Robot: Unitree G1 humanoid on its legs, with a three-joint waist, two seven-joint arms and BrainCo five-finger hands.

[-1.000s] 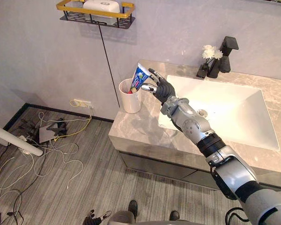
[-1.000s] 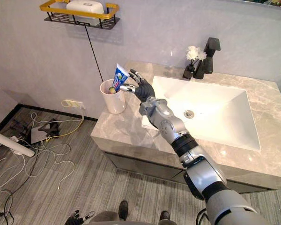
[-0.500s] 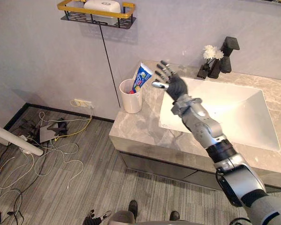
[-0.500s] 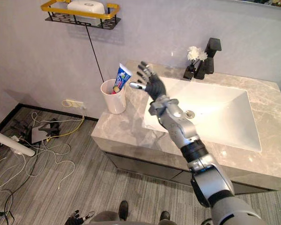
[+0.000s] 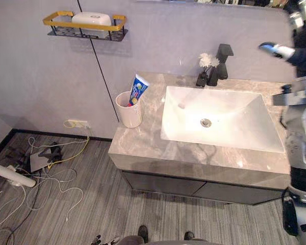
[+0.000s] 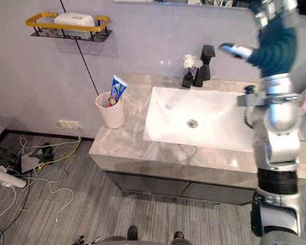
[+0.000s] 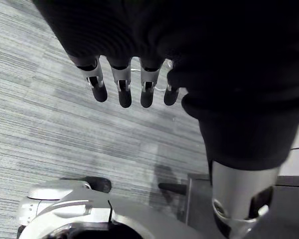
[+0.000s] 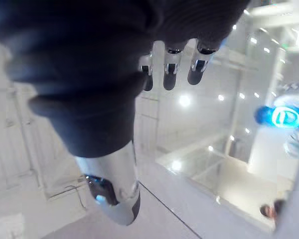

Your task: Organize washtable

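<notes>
A blue and white toothpaste tube (image 5: 138,90) stands tilted in a white cup (image 5: 129,110) at the left end of the grey marble washtable (image 5: 143,148). My right hand (image 5: 299,47) is raised high at the far right, above the counter's right end and well away from the cup. It is open and holds nothing, with relaxed fingers (image 8: 171,66) in the right wrist view. My left hand (image 7: 139,30) hangs open over the grey plank floor, its fingers (image 7: 122,85) straight.
A white basin (image 5: 219,120) fills the middle of the counter, with a black faucet (image 5: 222,57) and a small vase of white flowers (image 5: 204,69) behind it. A black and yellow wall shelf (image 5: 84,25) carries a white soap dish. Cables and a power strip (image 5: 46,155) lie on the floor at left.
My right hand has let go of the toothpaste tube, which now rests in the cup. The hand has drawn away up and to the right. The camera has also shifted.
</notes>
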